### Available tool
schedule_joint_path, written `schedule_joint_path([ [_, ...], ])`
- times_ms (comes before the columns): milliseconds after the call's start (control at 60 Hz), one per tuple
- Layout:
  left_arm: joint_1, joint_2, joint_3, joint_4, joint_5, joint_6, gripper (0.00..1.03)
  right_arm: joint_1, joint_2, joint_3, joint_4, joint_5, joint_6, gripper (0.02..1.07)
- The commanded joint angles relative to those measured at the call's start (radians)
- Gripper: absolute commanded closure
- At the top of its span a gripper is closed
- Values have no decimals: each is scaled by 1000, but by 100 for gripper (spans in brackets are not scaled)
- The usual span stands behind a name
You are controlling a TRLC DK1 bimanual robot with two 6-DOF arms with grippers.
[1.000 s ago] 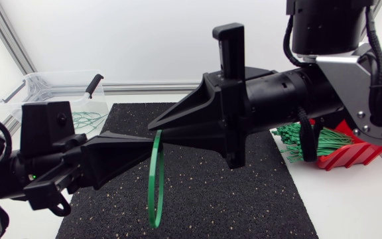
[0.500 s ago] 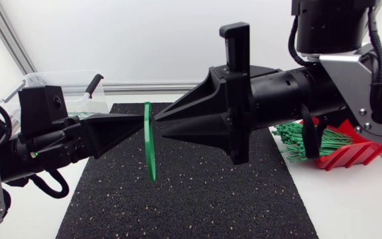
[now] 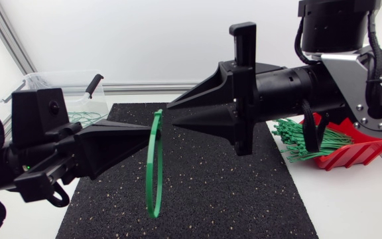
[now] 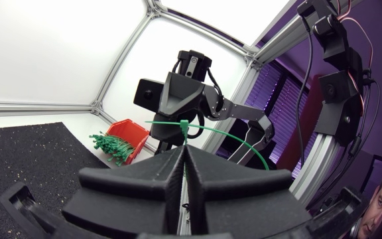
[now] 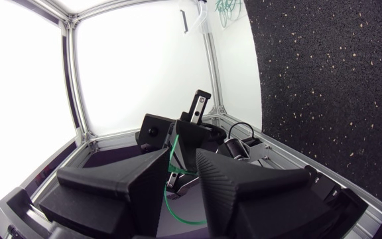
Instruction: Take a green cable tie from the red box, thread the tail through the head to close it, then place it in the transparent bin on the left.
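Observation:
A closed green cable tie loop (image 3: 154, 166) hangs upright over the black mat, its edge turned to the head camera. My left gripper (image 3: 151, 137) is shut on the loop's upper part, and in its own wrist view the fingers (image 4: 182, 154) meet on the green band (image 4: 244, 139). My right gripper (image 3: 171, 115) stands open just right of the loop's top, fingertips apart and not touching it. In the right wrist view a green strand (image 5: 174, 156) runs across the gap between its fingers (image 5: 221, 178). The red box (image 3: 342, 150) of green ties (image 3: 297, 142) sits at the right. The transparent bin (image 3: 52, 85) stands at the back left.
The black speckled mat (image 3: 197, 199) covers the middle of the table. The bin holds several closed green ties (image 3: 85, 119) and has a black clip (image 3: 95, 83) on its rim. White table shows on both sides of the mat.
My right gripper has opened off the tie and drawn back to the right. My left gripper, still holding the loop, rose and turned it, then came back down a little.

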Motion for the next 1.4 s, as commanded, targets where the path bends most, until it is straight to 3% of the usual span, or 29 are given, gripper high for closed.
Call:
schedule_joint_path([
  [0,-13,26,-24,8,3,-7,100,2,18,-10,21,4,23,72],
  [317,-13,61,-5,11,0,15,100,46,51,-4,50,9,22,73],
  [383,-13,64,-7,11,-1,18,100,31,55,-4,55,10,22,80],
  [583,-14,54,-10,11,0,18,100,22,58,-7,67,20,22,88],
  [700,-17,40,-10,8,0,16,100,17,55,-7,67,24,19,101],
  [933,-36,-5,-12,1,0,-1,100,17,56,-9,61,35,19,101],
  [1133,-82,-140,-12,-91,0,-7,100,17,62,-3,46,52,14,101],
  [1383,-92,-146,-15,-99,-1,-8,100,22,74,4,32,61,5,101],
])
